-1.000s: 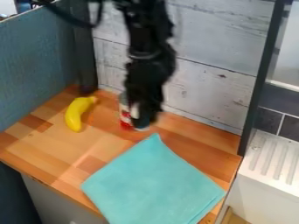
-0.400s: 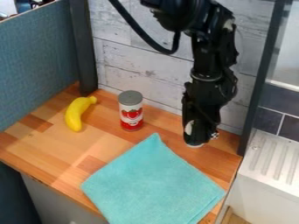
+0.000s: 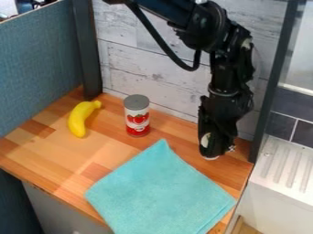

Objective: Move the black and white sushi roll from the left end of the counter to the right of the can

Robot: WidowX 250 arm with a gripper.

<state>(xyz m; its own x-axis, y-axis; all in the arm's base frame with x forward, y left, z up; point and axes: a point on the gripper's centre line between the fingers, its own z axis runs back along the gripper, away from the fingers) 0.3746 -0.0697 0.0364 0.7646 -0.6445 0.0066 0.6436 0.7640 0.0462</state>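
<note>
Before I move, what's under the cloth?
The cloth lies spread on the wooden counter, whose boards show beside its upper edges. Whatever is directly beneath is covered, so I can't tell if something thin is there; no obvious bump shows.

I seem to be in a robotics lab with a mock kitchen corner: a butcher-block countertop sits against a whitewashed plank panel, a ridged white drainboard and dark tiles lie to the right, while an office-style blue partition and a black robot arm suggest the lab.
</note>
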